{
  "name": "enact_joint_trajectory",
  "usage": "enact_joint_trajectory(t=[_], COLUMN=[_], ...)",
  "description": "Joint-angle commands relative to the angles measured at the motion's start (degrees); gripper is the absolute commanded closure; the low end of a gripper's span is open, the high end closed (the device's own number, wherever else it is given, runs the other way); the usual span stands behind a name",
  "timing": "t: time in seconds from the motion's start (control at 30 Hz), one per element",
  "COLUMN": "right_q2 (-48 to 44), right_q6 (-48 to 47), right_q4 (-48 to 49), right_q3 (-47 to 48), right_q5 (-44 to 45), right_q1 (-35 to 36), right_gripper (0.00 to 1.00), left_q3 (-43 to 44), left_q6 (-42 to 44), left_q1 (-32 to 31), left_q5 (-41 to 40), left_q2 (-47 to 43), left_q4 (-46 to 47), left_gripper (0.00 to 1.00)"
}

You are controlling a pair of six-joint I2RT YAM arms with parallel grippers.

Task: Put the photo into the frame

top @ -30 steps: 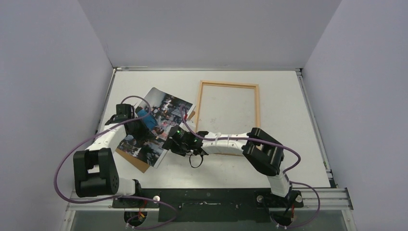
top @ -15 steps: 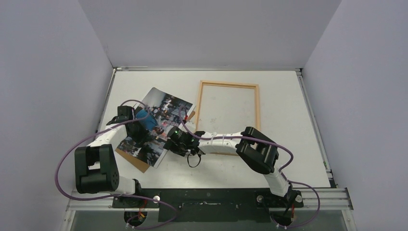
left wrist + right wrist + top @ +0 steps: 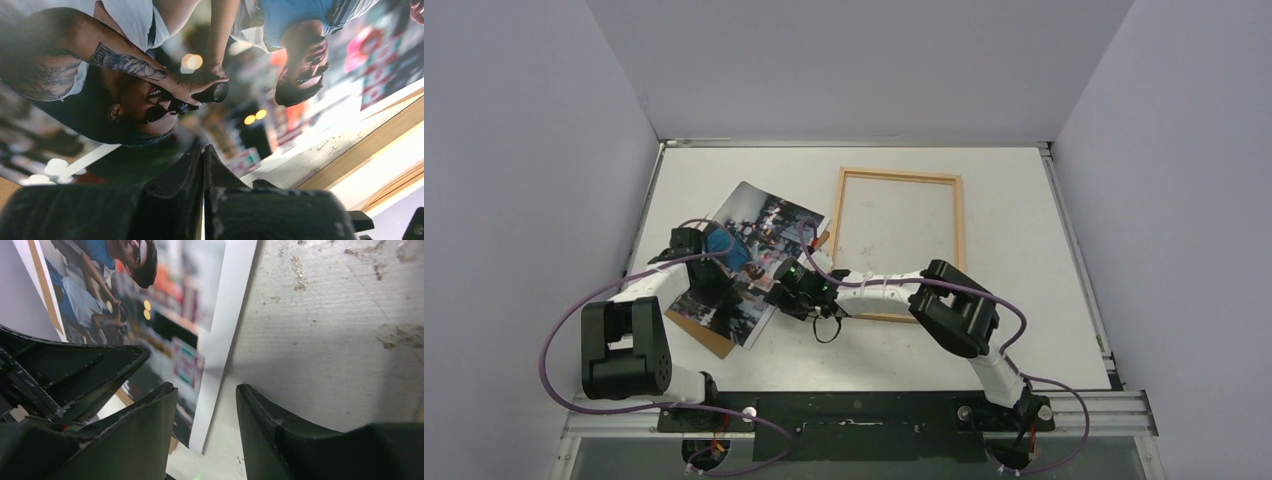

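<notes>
Beside the frame [image 3: 899, 175], right fingers [image 3: 145, 440] parted; photo [image 3: 220, 340] edge between them.

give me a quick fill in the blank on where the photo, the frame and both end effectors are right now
1. In the top view the photo lies to the ___ of the frame, not inside it.
2. The left end effector is over the photo with its jaws ___.
3. The right end effector is open, astride the edge of the photo's ___ border.
Missing words: left; shut; white.
</notes>
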Motion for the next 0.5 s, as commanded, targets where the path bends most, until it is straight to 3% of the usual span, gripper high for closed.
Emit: enact_joint_trajectory(t=[0.0, 0.2, 0.47], right_q2=[1.98, 2.11, 0.97], right_q6=[1.19, 4.24, 3.62], right_q4=[3.53, 8.08, 25.73], right_q3=[0.25, -2.60, -8.05], right_q5=[0.36, 0.36, -0.65], right_q1=[-0.55, -1.39, -2.18], right_gripper=[0.52, 0.52, 0.49], left_q3=[-1.26, -1.85, -2.43], left_q6=[-1.85, -2.38, -2.58], left_q1=[0.11, 0.17, 0.17], left_q5=[-1.55, -2.26, -1.82], left_q2=[0.30, 0.89, 1.21], left_q4=[0.20, 0.63, 0.63], left_gripper=[1.00, 1.00, 1.00])
